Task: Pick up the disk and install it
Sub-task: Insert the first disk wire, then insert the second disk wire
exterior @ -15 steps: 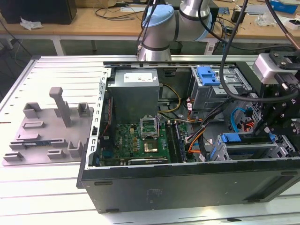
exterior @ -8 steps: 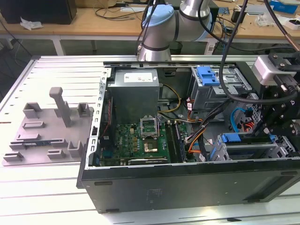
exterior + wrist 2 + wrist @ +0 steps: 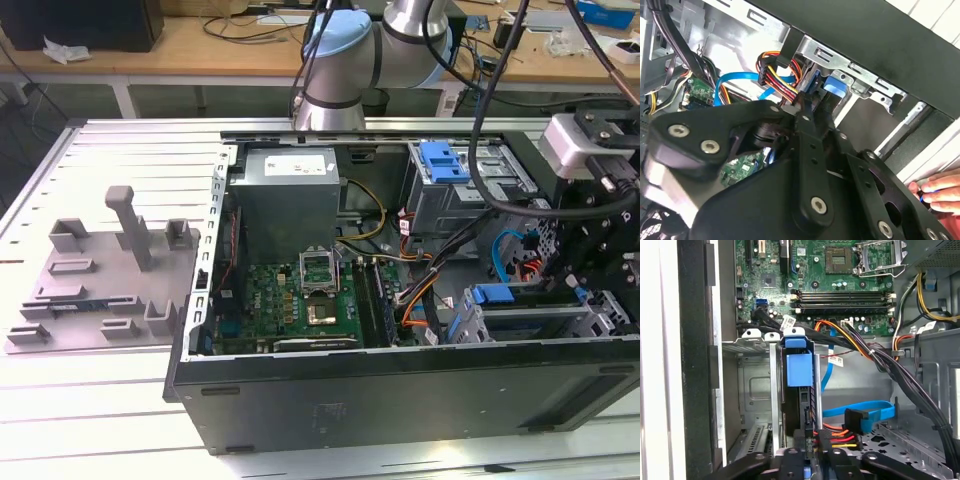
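Observation:
The disk stands on edge in a slot of the metal drive bay at the case's front corner, its bright blue carrier tab facing the motherboard. In the exterior view the same blue tab of the disk shows at the right end of the case. My gripper sits at the disk's rear end, with black fingers on either side of it and opening to let go of it. In the second wrist view the fingers reach to the disk under the bay's metal rail.
Orange, red and black power leads and a blue data cable lie right beside the disk. A blue bracket tops the grey cage. A grey fixture lies outside the case. A person's hand rests by the case.

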`<action>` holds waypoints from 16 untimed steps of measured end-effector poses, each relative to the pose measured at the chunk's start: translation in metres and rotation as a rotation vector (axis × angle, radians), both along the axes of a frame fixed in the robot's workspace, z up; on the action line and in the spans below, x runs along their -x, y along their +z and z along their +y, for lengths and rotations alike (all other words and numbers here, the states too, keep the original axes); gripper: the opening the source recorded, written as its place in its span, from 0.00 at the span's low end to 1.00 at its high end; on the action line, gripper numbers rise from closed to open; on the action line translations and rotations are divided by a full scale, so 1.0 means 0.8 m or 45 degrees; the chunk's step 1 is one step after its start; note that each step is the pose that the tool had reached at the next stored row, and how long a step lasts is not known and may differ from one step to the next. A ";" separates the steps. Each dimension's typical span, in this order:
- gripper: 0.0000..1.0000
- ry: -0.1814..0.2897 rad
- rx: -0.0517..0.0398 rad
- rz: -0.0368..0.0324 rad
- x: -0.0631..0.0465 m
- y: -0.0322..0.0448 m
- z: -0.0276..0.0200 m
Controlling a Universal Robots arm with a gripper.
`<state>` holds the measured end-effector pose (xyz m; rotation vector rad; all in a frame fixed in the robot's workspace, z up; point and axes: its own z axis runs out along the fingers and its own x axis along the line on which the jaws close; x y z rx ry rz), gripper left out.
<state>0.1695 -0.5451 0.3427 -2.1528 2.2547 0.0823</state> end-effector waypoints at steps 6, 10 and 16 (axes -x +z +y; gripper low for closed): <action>0.31 0.000 0.000 0.0000 -0.002 0.0342 0.0000; 0.31 0.000 0.000 0.0000 -0.004 0.0439 0.0000; 0.31 0.000 0.000 0.0000 -0.004 0.0448 0.0000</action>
